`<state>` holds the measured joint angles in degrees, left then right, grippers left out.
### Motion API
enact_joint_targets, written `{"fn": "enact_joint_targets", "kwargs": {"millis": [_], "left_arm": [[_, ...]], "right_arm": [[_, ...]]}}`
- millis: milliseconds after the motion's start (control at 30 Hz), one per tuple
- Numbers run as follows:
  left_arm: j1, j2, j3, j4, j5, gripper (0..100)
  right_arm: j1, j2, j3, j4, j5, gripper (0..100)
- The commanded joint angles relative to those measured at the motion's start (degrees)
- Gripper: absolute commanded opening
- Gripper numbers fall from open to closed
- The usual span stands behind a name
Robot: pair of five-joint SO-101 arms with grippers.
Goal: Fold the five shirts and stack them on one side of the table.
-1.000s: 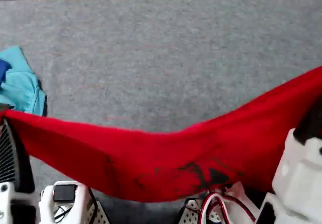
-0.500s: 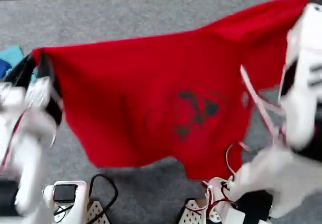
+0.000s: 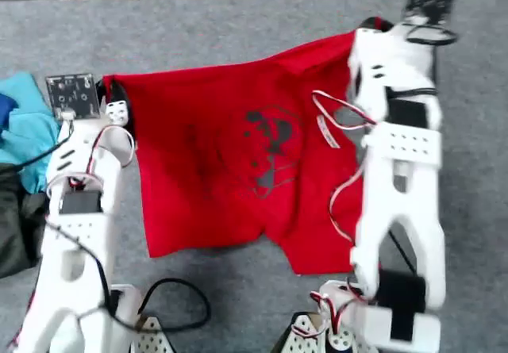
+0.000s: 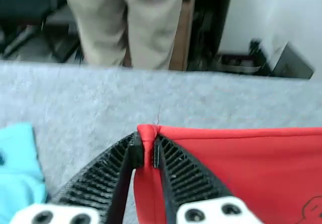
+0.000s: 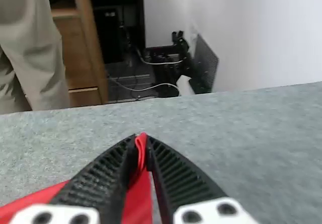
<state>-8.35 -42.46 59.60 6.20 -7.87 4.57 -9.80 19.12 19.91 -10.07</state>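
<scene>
loc: red shirt [image 3: 230, 170] spread mid-table [image 3: 238, 36], btwn the two arms; print side up; body looks laid on the felt, can't tell if the held edge is off it.
L grip: left gripper [image 4: 147, 136] closed tight on the far-left corner; only a thin fold of cloth at the tips.
R grip: right gripper [image 5: 141, 142] pinched same way on the far-right corner; red edge pokes just past the tips.
orientation: held edge runs L-R across the table but slanted, R corner farther from the arm bases than L. Long axis approx far-to-near, free end trailing toward the bases. Can't tell if held end is hem or shoulders.
free end: uneven, R side hangs nearer the bases than L.
risk 1: slip-out. Both holds are tip pinches on little cloth; a pull apart or a quick move prob. frees a corner.
risk 2: skewed fold, caused by the slanted edge + uneven free end if not squared first.
risk 3: snag. R arm and its loose wires [image 3: 327, 127] lie over the cloth.
risk 4: light-blue shirt [image 3: 28, 135] just beside L arm; a sweep could drag it.
</scene>
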Motion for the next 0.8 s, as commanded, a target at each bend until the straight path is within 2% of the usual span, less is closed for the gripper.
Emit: {"fn": "enact_joint_targets", "kwargs": {"millis": [0,133,333,533,767], "left_arm": [[-2.81,8.84,-10.81,-1.76,1.67,2],[-4.31,20.44,-22.68,-1.58,3.08,2],[-2.90,32.48,-34.64,-0.88,3.08,2],[1.32,38.81,-43.34,11.25,3.08,2],[1.23,47.16,-49.58,13.19,3.08,2]], "right_arm": [[-0.92,6.29,-1.27,-8.26,-0.26,0.5],[-0.92,14.02,-7.60,-11.96,-0.26,0.5],[-0.40,23.08,-23.96,-11.60,1.32,0.5],[-0.40,31.60,-36.09,-11.60,4.66,0.5],[0.22,41.10,-45.49,-8.97,4.57,0.5]]}}
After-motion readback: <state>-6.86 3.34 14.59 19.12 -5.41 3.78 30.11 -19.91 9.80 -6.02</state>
